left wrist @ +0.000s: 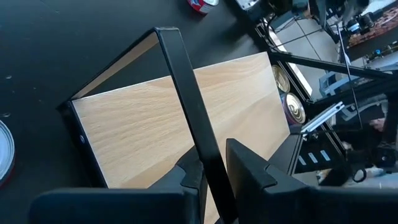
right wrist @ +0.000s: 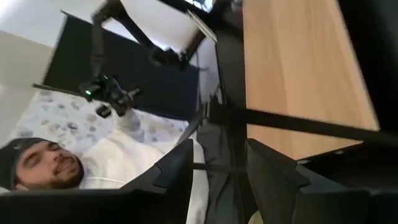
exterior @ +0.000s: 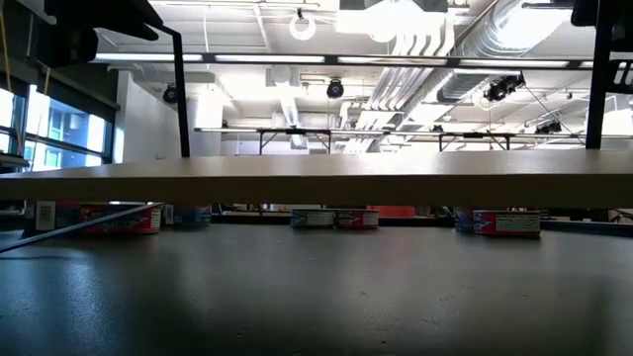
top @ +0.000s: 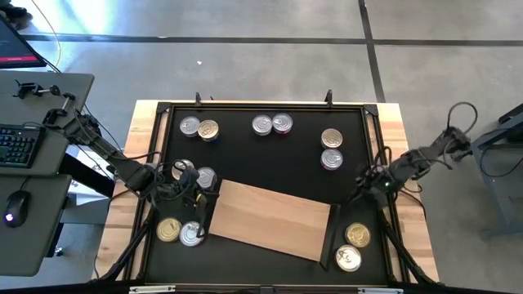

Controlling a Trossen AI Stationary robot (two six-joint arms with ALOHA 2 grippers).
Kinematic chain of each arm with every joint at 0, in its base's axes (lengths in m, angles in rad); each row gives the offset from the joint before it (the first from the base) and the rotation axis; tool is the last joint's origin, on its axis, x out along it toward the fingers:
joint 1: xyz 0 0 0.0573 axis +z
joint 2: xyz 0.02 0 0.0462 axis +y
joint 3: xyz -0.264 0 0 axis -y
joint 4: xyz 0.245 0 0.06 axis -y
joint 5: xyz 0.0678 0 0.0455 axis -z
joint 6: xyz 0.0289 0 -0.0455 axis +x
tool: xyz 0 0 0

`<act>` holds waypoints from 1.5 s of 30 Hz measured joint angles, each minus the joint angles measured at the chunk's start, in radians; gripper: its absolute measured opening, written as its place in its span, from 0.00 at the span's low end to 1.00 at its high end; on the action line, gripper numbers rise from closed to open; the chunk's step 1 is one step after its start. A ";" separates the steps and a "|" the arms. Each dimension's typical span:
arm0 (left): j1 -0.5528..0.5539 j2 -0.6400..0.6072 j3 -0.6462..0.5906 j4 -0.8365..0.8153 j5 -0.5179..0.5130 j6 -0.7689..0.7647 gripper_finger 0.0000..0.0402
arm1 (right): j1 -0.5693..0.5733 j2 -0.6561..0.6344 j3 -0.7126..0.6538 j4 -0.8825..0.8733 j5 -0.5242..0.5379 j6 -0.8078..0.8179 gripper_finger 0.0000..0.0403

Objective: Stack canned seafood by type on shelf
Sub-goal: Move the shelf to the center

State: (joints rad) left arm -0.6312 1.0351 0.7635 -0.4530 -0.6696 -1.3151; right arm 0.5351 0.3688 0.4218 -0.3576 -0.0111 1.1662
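Observation:
The shelf (top: 270, 219), a pale wood board with black metal end frames, lies askew on the near half of the black mat. In the low view its edge (exterior: 316, 181) spans the picture above the mat. My left gripper (top: 200, 200) is at its left end, shut on the frame bar. My right gripper (top: 361, 189) hovers open just beyond the shelf's right end; its wrist view shows the board (right wrist: 298, 68) nearby. Seafood tins stand in pairs on the mat: far left (top: 198, 128), far middle (top: 272, 123), far right (top: 332, 148), near left (top: 180, 233) and near right (top: 353, 247). My left gripper pinches the black bar (left wrist: 208, 155) of the shelf's left end frame between its two fingers (left wrist: 249, 168). The fingers come slanting down from the table's left and lie across the bar. The board (left wrist: 186, 118) stretches away beyond the gripper.
Two more tins (top: 196, 174) stand close behind my left gripper. Cables run along the table's wooden side edges (top: 392, 122). A desk with keyboard and mouse (top: 16, 147) stands left of the table. A person in white (right wrist: 124, 155) shows in the right wrist view.

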 joint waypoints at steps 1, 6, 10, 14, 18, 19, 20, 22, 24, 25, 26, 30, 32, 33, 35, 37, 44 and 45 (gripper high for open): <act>0.000 0.000 0.000 0.000 -0.006 0.000 0.10 | 0.031 0.038 0.003 0.034 0.021 0.004 0.34; 0.001 0.000 0.000 -0.004 -0.020 0.001 0.10 | 0.178 0.213 0.010 0.216 0.144 0.018 0.34; 0.001 0.000 0.000 0.000 -0.026 0.017 0.10 | 0.268 0.323 0.010 0.268 0.295 0.064 0.34; 0.001 0.000 0.000 0.001 -0.028 0.020 0.10 | 0.313 0.398 0.010 0.315 0.440 0.086 0.34; 0.000 -0.001 0.000 0.007 -0.041 0.045 0.10 | 0.333 0.456 0.009 0.470 0.448 -0.050 0.34; 0.000 -0.001 0.000 0.010 -0.042 0.050 0.10 | 0.337 0.466 0.009 0.512 0.428 -0.086 0.34; 0.001 0.000 0.000 0.012 -0.043 0.054 0.10 | 0.341 0.477 0.009 0.548 0.416 -0.113 0.34; 0.001 0.000 0.000 0.010 -0.043 0.056 0.10 | 0.350 0.492 0.009 0.576 0.407 -0.128 0.34; 0.001 0.000 0.000 0.009 -0.043 0.057 0.10 | 0.360 0.500 0.009 0.555 0.413 -0.115 0.34; 0.001 0.000 0.000 0.009 -0.042 0.057 0.10 | 0.364 0.501 0.009 0.536 0.425 -0.102 0.34; 0.001 0.000 0.000 0.007 -0.043 0.057 0.10 | 0.365 0.502 0.009 0.509 0.437 -0.086 0.34; 0.001 0.000 0.000 0.008 -0.047 0.049 0.11 | 0.362 0.501 0.011 0.384 0.477 -0.032 0.34; 0.001 0.000 0.000 0.009 -0.049 0.050 0.11 | 0.362 0.499 0.011 0.314 0.450 -0.014 0.34; 0.000 0.000 0.000 0.008 -0.050 0.052 0.11 | 0.362 0.494 0.011 0.287 0.427 -0.014 0.34; 0.001 0.000 0.000 0.008 -0.050 0.052 0.11 | 0.368 0.490 0.011 0.265 0.388 -0.014 0.34; 0.000 0.000 0.000 0.009 -0.050 0.052 0.11 | 0.387 0.486 0.011 0.268 0.365 -0.020 0.34; 0.000 0.000 0.000 0.010 -0.050 0.052 0.11 | 0.437 0.479 0.011 0.402 0.440 -0.112 0.45; 0.000 0.000 0.000 0.010 -0.050 0.052 0.11 | 0.437 0.480 0.011 0.425 0.467 -0.131 0.48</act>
State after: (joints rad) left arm -0.6312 1.0350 0.7631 -0.4431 -0.7200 -1.2636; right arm 0.9719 0.8488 0.4328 0.0674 0.4560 1.0357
